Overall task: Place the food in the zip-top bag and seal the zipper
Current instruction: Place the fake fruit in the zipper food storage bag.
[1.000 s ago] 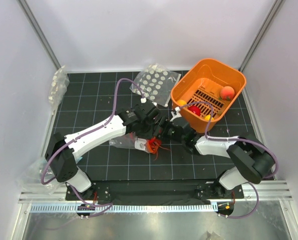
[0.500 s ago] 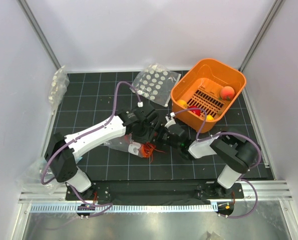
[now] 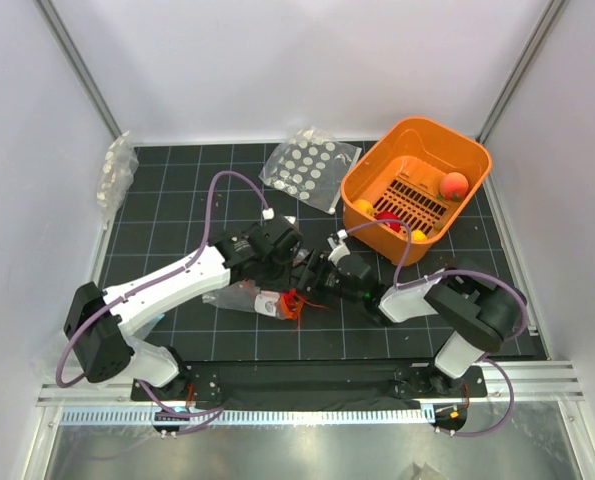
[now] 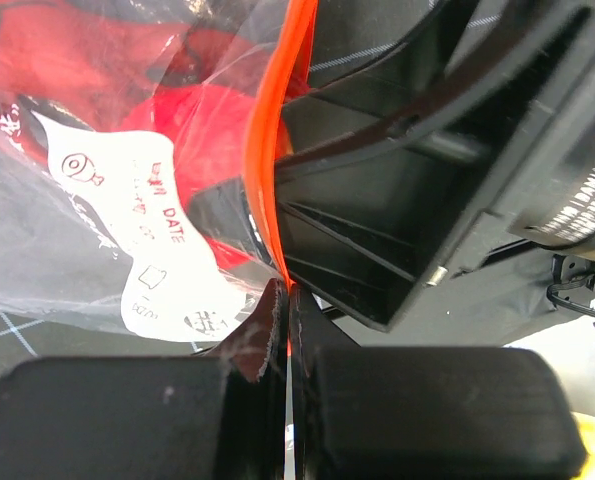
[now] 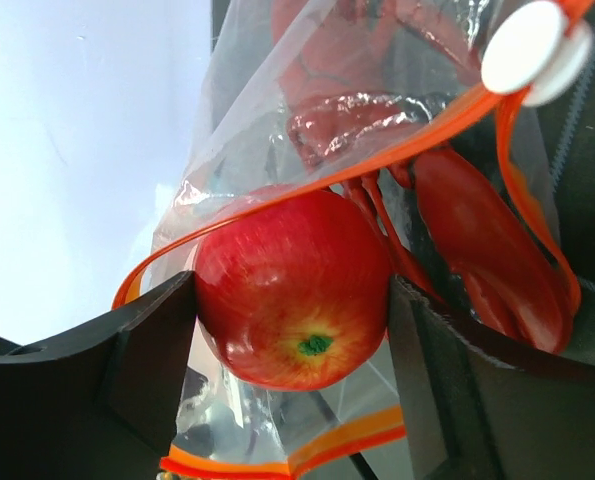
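Right gripper (image 5: pixel 291 335) clamps a fruit ball (image 5: pixel 289 270), the zip-top bag (image 5: pixel 247 130) mouth just ahead. Left gripper (image 4: pixel 287 335) pinches the zipper (image 4: pixel 268 150).

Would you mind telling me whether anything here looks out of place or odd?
Yes: the red lobster's feelers trail out of the zip-top bag onto the mat, past the zipper. With the right gripper holding a red apple at the mouth, sealing could snag them.
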Controlling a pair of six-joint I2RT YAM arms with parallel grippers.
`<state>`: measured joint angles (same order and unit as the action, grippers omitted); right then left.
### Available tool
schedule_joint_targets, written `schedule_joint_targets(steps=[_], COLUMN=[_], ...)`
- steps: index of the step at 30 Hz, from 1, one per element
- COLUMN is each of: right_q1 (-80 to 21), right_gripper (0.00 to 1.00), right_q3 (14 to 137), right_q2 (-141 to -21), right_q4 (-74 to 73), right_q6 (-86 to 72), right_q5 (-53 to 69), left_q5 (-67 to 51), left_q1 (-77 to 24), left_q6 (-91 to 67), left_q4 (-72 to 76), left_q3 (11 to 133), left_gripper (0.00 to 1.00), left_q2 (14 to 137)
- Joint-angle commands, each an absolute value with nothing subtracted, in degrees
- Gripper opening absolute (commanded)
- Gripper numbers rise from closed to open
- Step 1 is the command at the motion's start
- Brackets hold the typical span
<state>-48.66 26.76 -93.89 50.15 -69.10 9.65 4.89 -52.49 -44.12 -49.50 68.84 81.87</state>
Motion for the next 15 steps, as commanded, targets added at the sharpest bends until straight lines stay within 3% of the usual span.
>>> schedule_joint_targets(steps=[1, 3, 9, 10, 12, 15], right_q1=[-49.92, -50.18, -50.62, -50.71, -50.97, -51.77], right_gripper=[0.78, 0.86, 0.91, 0.73, 0.51, 0.44], right_q3=[28.21, 28.65, 28.30, 28.21, 28.39, 29.18], right_q2=[-88.51, -86.06, -85.86, -87.09, -88.67, -90.87], right_q4=[45.03, 40.81, 40.16, 41.82, 44.89, 46.66], right_q6=[-64.26, -62.06, -62.31, -62.58, -64.06, -64.95], right_q5=[9.59, 8.79, 9.05, 9.49, 10.55, 11.34], left_q5=[4.75, 4.75, 4.75, 4.75, 4.83, 4.92], left_q1=[-52.29, -52.29, -52.29, -52.29, -52.29, -52.29], left_q6=[-45.17, -45.44, -45.62, -45.62, -45.62, -45.62], left_q4=[-43.86, -43.68, -43.24, -43.33, -43.42, -43.68], left_q3=[68.12, 67.33, 66.10, 66.09, 66.01, 66.09], left_gripper=[0.00, 0.00, 0.00, 0.00, 0.00, 0.00], left_q2=[79.89, 79.45, 78.23, 78.14, 77.87, 77.43])
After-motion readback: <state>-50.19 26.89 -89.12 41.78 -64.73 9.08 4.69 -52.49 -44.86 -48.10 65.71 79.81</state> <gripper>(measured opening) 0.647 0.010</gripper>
